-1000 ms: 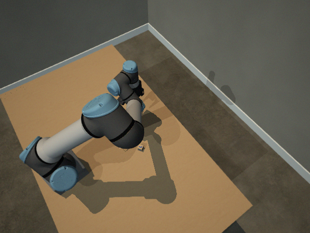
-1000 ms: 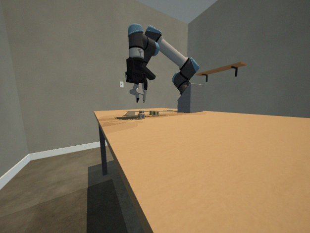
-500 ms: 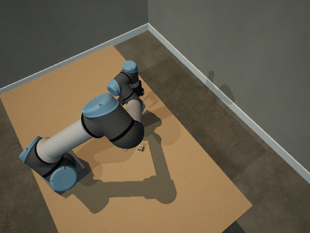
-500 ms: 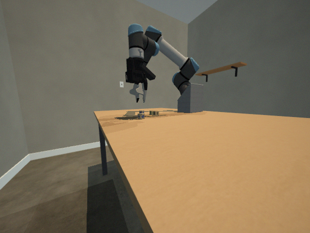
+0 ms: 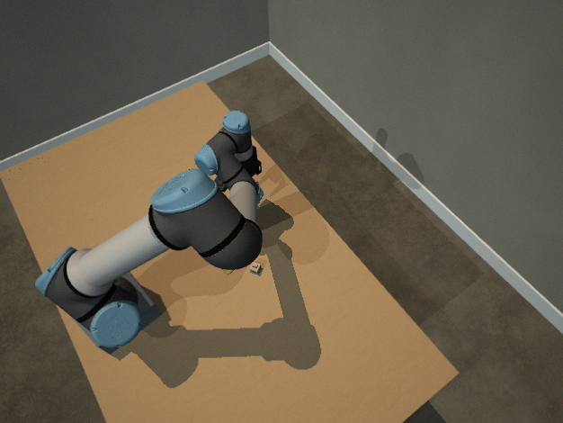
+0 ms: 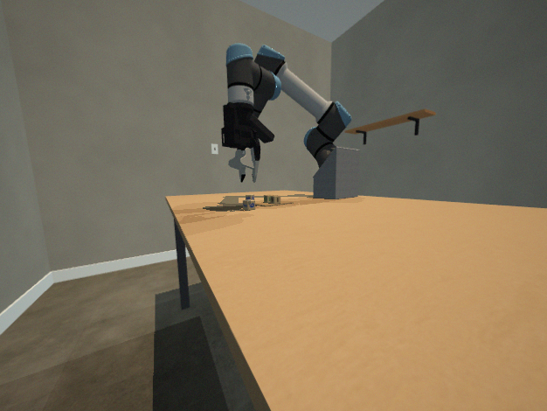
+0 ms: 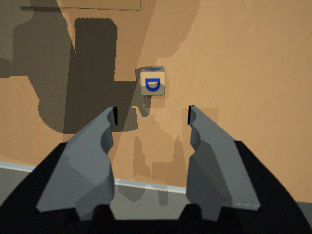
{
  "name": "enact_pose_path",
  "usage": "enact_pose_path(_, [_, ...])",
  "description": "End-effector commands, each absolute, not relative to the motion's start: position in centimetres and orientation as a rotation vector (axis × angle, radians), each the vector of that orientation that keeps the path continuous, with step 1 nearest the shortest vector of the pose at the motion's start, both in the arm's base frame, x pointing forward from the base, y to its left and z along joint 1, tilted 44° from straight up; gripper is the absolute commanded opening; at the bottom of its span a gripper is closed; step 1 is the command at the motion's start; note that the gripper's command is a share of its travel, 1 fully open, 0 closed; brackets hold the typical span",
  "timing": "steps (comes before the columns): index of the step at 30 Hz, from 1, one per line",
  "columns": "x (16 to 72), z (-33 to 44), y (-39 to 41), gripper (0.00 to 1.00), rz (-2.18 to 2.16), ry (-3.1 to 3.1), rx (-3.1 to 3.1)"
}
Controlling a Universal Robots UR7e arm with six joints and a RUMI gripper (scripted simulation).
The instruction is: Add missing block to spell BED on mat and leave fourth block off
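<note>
In the wrist view a wooden block with a blue D (image 7: 153, 83) lies on the table, letter on top, just ahead of my gripper (image 7: 152, 107). The gripper hovers well above the table, partly open, with nothing between the fingers. In the exterior view the gripper (image 6: 247, 177) hangs above two small blue-lettered blocks (image 6: 249, 201), too small to read. Two green-lettered blocks (image 6: 271, 198) sit on the thin mat beside them. In the top view the arm hides the gripper and the mat.
A block with a blue letter (image 5: 255, 268) lies on the table near the arm's elbow. The table edge (image 7: 145, 186) runs close below the gripper in the wrist view. The robot's grey pedestal (image 6: 336, 174) stands behind the blocks.
</note>
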State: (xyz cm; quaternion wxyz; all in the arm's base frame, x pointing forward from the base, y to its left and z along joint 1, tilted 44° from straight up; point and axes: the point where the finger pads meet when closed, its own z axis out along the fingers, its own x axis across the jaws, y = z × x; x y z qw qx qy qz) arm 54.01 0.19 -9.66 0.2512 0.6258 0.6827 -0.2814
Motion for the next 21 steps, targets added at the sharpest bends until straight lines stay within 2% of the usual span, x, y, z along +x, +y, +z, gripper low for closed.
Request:
enact_pose_path(1, [54.0,-10.1,-0.2,0.4,-0.766,1.863,1.698])
enact_pose_path(21, [54.0,-12.2,-2.3,0.4,-0.766,1.863,1.698])
